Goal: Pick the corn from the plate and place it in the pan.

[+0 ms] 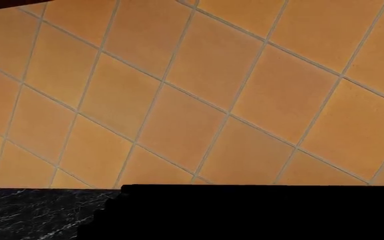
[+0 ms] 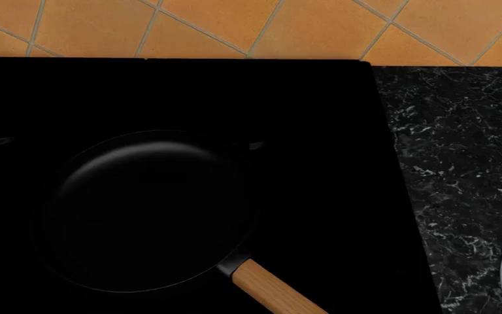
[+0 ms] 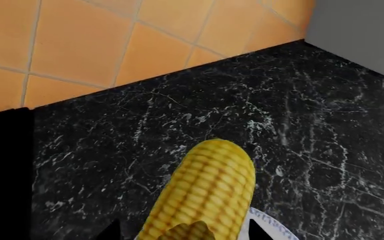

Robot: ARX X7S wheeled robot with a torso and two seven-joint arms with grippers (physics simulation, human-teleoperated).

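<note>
Only the right wrist view shows any of the robot's body: the right gripper (image 3: 185,233), cut off by the near edge of the picture. Its two fingertips (image 3: 112,233) appear as small, flat black wedges tapering to points. They are plain and matte, and no screws, cables or markings can be made out.

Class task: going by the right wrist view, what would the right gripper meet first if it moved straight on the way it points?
Probably the corn, which lies directly ahead, over the plate edge. The fingers themselves are barely visible, so depth is uncertain.
</note>
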